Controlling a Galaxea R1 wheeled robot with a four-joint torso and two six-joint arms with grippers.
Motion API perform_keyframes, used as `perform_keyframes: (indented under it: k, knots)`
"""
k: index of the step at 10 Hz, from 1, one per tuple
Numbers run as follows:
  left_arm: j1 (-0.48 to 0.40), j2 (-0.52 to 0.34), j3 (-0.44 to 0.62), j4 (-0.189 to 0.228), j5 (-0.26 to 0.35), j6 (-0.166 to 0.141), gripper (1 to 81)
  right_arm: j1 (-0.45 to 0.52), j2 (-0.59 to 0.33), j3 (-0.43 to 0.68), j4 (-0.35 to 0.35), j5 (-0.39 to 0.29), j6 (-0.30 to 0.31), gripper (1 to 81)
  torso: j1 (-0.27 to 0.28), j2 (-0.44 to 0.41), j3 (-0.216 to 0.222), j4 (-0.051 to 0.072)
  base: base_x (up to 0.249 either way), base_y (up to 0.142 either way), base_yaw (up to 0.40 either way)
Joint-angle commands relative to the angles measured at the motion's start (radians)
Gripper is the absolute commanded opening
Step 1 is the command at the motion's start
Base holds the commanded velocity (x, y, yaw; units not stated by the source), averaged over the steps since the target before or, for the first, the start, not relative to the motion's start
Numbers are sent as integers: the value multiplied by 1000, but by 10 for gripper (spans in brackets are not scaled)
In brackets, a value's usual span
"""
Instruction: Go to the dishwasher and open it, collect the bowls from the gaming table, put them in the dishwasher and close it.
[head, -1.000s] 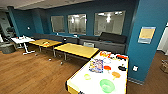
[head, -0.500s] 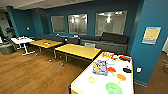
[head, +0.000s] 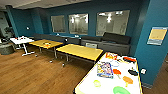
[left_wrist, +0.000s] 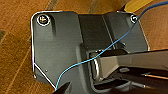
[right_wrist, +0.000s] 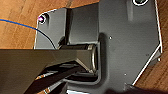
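Head view: a lounge with teal walls and a wood floor. The gaming table (head: 110, 82), white-topped, stands just before the teal pillar (head: 152, 42), strewn with a colourful game box (head: 105, 69) and green, orange and red items. Yellow tables (head: 80, 51) stand beyond it.

Left wrist view: wood floor (left_wrist: 15, 50) beneath; grip state cannot be told.

Right wrist view: the same floor; grip state again unclear.

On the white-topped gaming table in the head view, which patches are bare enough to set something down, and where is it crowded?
On the gaming table, the near left strip is bare, bordered by the game box and a pale green item. The right side is crowded with orange paddles and dark ones. The yellow table beside it looks bare.
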Motion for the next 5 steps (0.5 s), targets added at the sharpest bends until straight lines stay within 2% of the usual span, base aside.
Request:
perform_keyframes:
  k: [1, 5]
  knots:
    - [-43, -4, 3, -4, 51, 7, 811, 45, 3, 7, -1, -59, -5, 811, 0, 0, 0, 0, 126, 140, 0]
    - [-43, -1, 3, -1, 52, 7, 811, 45, 5, 7, -1, -59, -5, 811, 0, 0, 0, 0, 126, 140, 0]
